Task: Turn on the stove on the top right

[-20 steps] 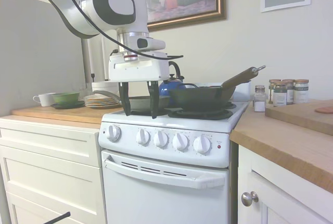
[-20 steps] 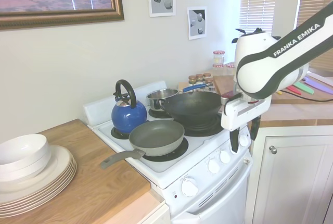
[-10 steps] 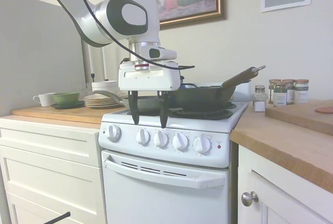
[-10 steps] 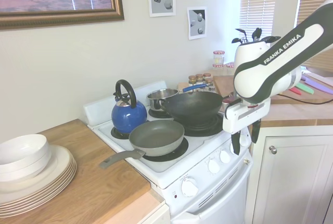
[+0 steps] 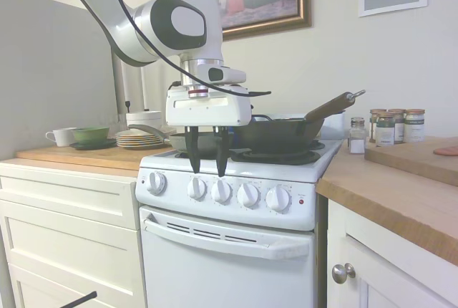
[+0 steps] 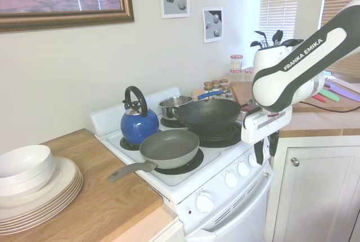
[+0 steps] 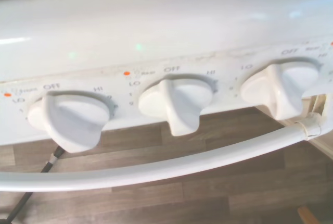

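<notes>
Our claw point(image 5: 206, 172) hangs at the front edge of the stove point(image 5: 229, 251), with its two dark fingers point(image 5: 193, 157) pointing straight down and only a narrow gap between them, holding nothing. We see the tips just above the row of round white knobs point(image 5: 221, 191), over the second and third knob from the left in the first outside view. In front of the knobs we have open air, and below them the oven-door handle point(image 5: 225, 240) sticks out. Behind the claw the stove top is crowded: a grey frying pan point(image 6: 169, 147), a dark wok point(image 6: 207, 115), a blue kettle point(image 6: 139, 124) and a small steel pot point(image 6: 175, 107) sit on the burners. On one side of the stove, a wooden worktop point(image 6: 84, 197) has a stack of plates point(image 6: 39, 194), and on the other side are spice jars point(image 5: 392, 126). Our white arm point(image 6: 298, 70) bends over from above, and its wrist points down. From the wrist we look at three knobs point(image 7: 174, 101) from close by, each under the word OFF.
</notes>
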`<state>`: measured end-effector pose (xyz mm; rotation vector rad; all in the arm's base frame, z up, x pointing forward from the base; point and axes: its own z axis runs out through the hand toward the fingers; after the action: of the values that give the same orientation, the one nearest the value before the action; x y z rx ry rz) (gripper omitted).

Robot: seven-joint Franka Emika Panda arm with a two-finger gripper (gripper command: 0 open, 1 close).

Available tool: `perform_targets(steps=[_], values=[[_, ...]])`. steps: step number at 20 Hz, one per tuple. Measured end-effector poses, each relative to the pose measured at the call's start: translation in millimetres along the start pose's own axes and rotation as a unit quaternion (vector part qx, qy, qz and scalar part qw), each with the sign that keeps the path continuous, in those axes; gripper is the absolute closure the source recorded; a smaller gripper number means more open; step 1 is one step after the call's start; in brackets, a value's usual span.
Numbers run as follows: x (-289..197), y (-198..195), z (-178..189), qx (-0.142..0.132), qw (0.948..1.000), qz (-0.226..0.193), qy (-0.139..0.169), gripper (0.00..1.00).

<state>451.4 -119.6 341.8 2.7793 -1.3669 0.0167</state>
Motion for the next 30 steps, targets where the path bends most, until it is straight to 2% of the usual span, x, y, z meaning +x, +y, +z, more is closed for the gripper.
perform_targets(steps=[12, 30], values=[[10, 8, -1, -0.005, 1.0000, 0.005, 0.006, 1.00], [34, 5, 28, -0.013, 0.9997, 0.005, 0.019, 1.00]])
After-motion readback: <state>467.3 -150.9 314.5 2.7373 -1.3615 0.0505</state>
